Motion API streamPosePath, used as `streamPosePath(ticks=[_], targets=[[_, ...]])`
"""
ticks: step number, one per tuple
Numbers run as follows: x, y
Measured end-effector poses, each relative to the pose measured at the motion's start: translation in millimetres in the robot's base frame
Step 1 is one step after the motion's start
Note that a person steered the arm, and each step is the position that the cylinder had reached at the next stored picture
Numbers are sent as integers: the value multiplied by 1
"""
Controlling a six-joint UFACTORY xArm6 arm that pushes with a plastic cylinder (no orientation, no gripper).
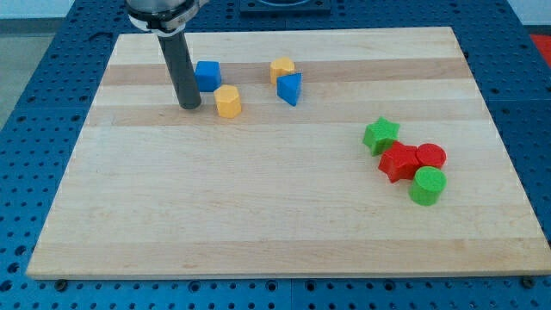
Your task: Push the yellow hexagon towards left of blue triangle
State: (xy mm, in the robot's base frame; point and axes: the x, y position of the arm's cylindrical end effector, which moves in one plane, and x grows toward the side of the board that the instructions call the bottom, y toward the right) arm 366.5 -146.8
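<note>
Standing on the pale wooden board (258, 215) near its upper-left part: my tip (190, 106), the lower end of a straight dark rod, holding nothing and touching no block.
- Blue cube-like block (207, 75): just right of the rod, nearer the view's top.
- Yellow hexagonal block (228, 101): just right of my tip, apart from it by a narrow gap, below the blue cube-like block. Bare board lies to its right as far as the blue triangle.
- Second yellow block (281, 69), shape unclear: nearer the top edge, touching or almost touching the blue triangular block.
- Blue triangular block (290, 89): right of the hexagon, a clear gap between them.
- Green star-shaped block (380, 134), red star-like block (398, 162), red round block (430, 157), green cylinder block (427, 185): clustered close together near the right edge, well apart from the rest.
- Open room: the lower half except at its right, and the left margin of the board.
</note>
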Motion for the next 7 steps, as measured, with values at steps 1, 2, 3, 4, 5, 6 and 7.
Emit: streamPosePath(ticks=[1,2,3,4,5,6,7], targets=[[8,12],[8,31],[8,56],[8,77],[8,100],[8,124],[8,116]])
